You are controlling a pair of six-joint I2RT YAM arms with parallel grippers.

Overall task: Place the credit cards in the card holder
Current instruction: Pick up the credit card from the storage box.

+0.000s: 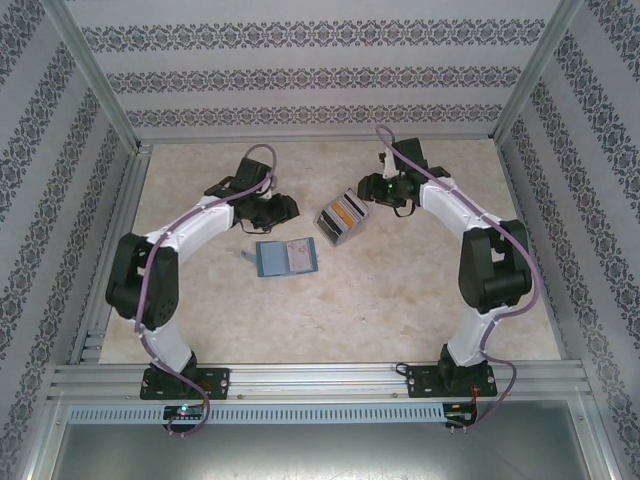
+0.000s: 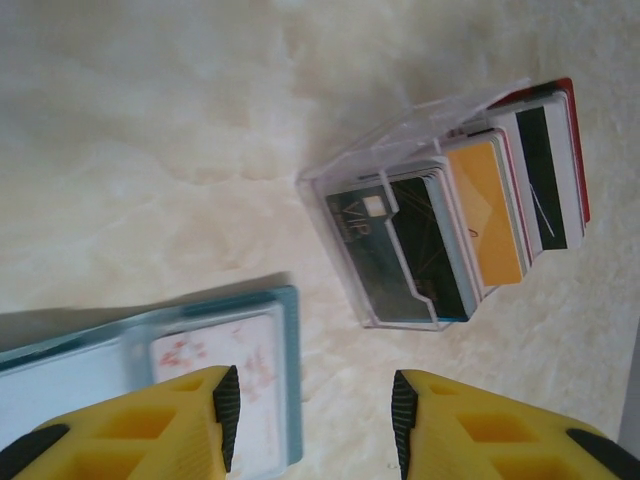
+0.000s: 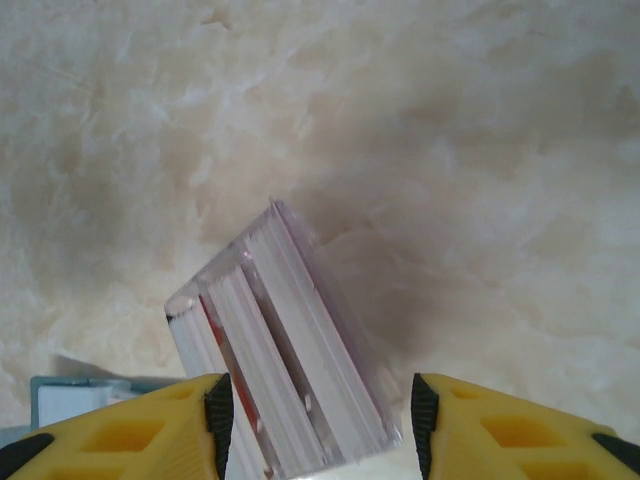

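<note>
Pale, marble-looking table top (image 1: 400, 300) lies under both arms, with flowery striped walls (image 1: 300, 70) around it. We see the credit cards (image 2: 487, 215) standing in rows in a clear slanted tray (image 1: 330, 230) near the middle of the table.

Our right gripper (image 3: 320, 420) is nearer to them. The tray sits right in front of it, lined up between its two fingers, which are spread wide and hold nothing. From there we see the cards edge-on, and their thin top edges run away from the fingers, leaning to the left.

The card holder (image 1: 286, 257) lies open and flat just beside the tray, on the side toward the arm bases. Our left gripper (image 2: 315, 415) hangs over the gap between holder and tray, fingers also spread and empty.

We think the tray's clear wall gets in the way. A card must come up and out before it can go across.
</note>
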